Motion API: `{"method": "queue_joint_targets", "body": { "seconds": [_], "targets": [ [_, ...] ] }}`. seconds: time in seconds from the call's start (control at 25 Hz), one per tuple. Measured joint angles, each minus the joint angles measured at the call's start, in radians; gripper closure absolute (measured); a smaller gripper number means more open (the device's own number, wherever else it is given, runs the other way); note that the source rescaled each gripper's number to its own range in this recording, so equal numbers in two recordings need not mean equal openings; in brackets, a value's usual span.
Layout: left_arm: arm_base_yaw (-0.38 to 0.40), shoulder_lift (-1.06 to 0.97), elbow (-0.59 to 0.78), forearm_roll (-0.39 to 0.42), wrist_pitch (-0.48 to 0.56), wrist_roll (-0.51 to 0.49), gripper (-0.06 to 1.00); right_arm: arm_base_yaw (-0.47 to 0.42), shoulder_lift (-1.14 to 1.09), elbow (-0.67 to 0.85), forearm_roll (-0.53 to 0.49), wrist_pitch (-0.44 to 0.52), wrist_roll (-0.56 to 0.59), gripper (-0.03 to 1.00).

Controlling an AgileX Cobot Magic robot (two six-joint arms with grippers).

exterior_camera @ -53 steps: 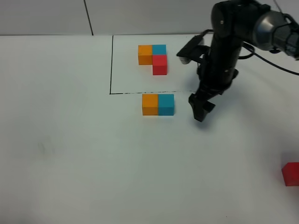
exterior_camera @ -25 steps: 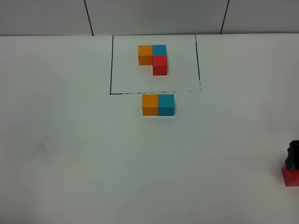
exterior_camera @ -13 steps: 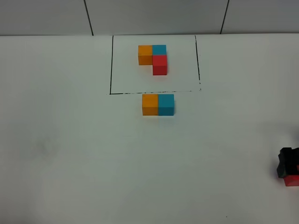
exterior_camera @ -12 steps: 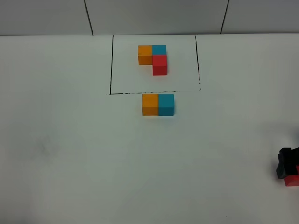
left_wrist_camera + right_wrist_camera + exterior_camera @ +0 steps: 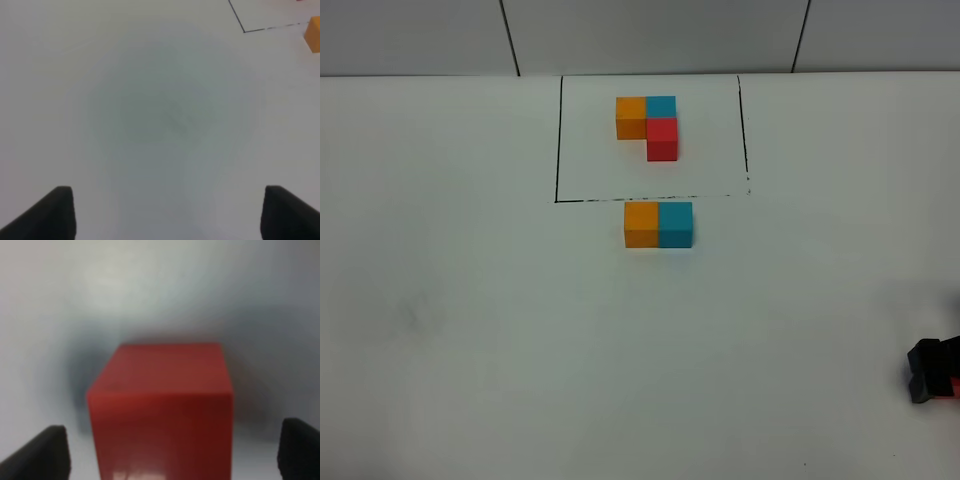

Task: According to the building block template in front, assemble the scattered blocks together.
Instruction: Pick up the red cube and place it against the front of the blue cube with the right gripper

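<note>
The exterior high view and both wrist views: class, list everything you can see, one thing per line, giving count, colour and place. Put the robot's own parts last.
table: one, white, under everything.
black outline: one, black, a thin rectangle drawn at the far middle of the table.
building block template: one, orange and blue cubes in a row with red below blue, inside the black outline.
orange block: one, orange, just in front of the black outline's near edge.
blue block: one, sky-blue, touching the orange block's right side.
red block: one, red, at the right edge of the high view.
left gripper: one, black, open over bare table.
right gripper: one, black, open, straddling the red block with gaps showing.
</note>
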State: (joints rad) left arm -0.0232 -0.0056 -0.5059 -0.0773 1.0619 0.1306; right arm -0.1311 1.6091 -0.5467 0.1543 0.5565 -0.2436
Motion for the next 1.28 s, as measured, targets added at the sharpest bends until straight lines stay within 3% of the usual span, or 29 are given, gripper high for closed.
{"method": "queue_joint_targets", "body": {
  "seconds": [0.16,0.24,0.4,0.52,0.72,0.92,1.08,1.28],
  "targets": [
    [0.000,0.000,0.000,0.000,0.000,0.000,0.17,0.000,0.000,0.000,0.001,-0.004,-0.001,0.31],
    [0.000,0.000,0.000,0.000,0.000,0.000,0.17,0.000,0.000,0.000,0.001,-0.007,-0.001,0.38],
    [0.000,0.000,0.000,0.000,0.000,0.000,0.17,0.000,0.000,0.000,0.001,-0.017,-0.003,0.66],
    [0.000,0.000,0.000,0.000,0.000,0.000,0.17,0.000,0.000,0.000,0.001,-0.018,-0.003,0.95],
    [0.000,0.000,0.000,0.000,0.000,0.000,0.17,0.019,0.000,0.000,0.000,-0.022,0.015,0.97],
    [0.000,0.000,0.000,0.000,0.000,0.000,0.17,0.105,-0.010,-0.035,-0.001,0.010,0.082,0.97],
    [0.000,0.000,0.000,0.000,0.000,0.000,0.17,0.223,-0.060,-0.103,-0.030,0.106,0.234,0.97],
    [0.000,0.000,0.000,0.000,0.000,0.000,0.17,0.441,-0.104,-0.154,-0.154,0.217,0.487,0.97]
  ]
}}
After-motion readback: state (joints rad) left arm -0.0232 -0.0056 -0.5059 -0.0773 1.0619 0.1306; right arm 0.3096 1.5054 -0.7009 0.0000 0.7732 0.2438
